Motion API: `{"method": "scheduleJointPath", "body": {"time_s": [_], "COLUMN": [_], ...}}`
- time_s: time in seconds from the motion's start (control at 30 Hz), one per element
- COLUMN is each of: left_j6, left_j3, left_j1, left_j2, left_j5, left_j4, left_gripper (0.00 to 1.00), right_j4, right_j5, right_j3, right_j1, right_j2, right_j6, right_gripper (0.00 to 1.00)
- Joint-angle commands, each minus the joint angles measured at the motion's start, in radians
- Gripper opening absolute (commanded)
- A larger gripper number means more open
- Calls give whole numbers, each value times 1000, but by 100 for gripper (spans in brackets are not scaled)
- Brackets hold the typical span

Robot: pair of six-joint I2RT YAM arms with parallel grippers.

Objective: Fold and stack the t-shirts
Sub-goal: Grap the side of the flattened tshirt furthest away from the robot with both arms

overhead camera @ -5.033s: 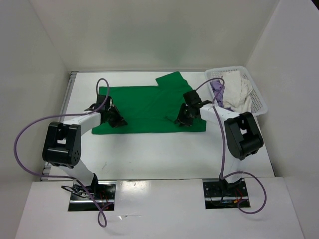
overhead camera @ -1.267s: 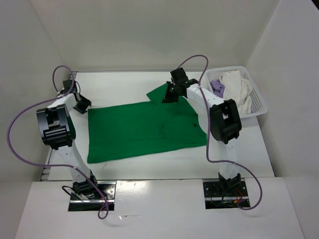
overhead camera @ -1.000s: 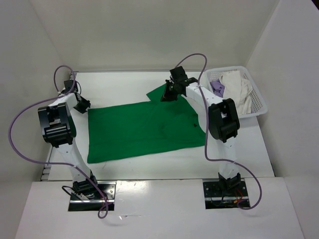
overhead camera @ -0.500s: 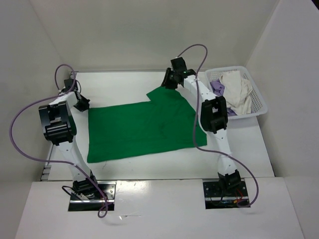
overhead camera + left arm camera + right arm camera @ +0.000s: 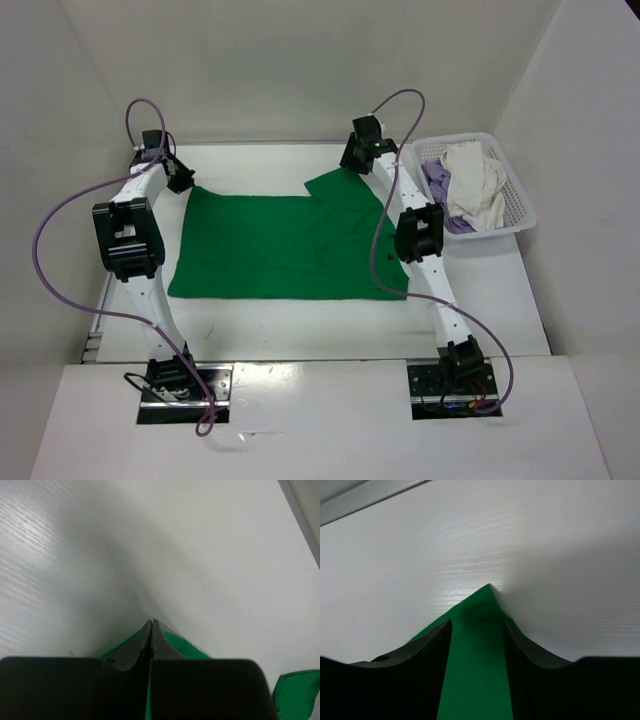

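A bright green t-shirt point(image 5: 285, 245) lies spread flat on the white table. My left gripper point(image 5: 185, 183) is at its far left corner. In the left wrist view that gripper point(image 5: 151, 622) is shut, with green cloth point(image 5: 187, 647) pinched between the jaws and showing on both sides. My right gripper point(image 5: 350, 163) is at the far sleeve. Its wrist view shows it point(image 5: 478, 621) open, the sleeve's pointed tip point(image 5: 477, 680) lying on the table between the fingers. A white t-shirt point(image 5: 475, 190) and a lavender one point(image 5: 436, 182) sit bunched in the basket.
The white mesh basket point(image 5: 455, 138) stands at the far right of the table, against the right wall. White walls close in the table on the left, back and right. Both arms stretch out along the shirt's two sides, purple cables looping above them.
The left gripper has shut on the shirt's far left corner and drawn it farther back. The right gripper has opened wider, with the sleeve's tip between its fingers. The shirt now lies flatter and squarer.
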Motion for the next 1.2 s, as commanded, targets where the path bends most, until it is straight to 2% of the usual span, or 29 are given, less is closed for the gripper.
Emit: {"method": "scheduleJointPath", "body": {"time_s": [0.0,0.33,0.7,0.8,0.93,1.03,1.17], "left_j6": [25,25,4,4,13,13,13], "left_j3": [-16,-67,-85,-104,-113,-113,-131], "left_j1": [11,11,11,11,11,11,11], "left_j2": [14,14,14,3,-8,-17,-17], "left_j5": [1,10,30,30,21,21,30], "left_j4": [-12,9,28,28,28,28,37], "left_gripper": [0,0,0,0,0,0,0], "right_j4": [13,48,99,110,110,89,70], "right_j5": [38,94,-129,-152,-185,-159,-159], "right_j3": [54,51,26,26,26,54,86], "right_j1": [-19,-41,-41,-41,-41,-41,-61], "right_j2": [43,31,79,88,108,117,70], "right_j6": [-18,-49,29,51,77,86,86], "right_gripper": [52,53,50,45,33,13,1]}}
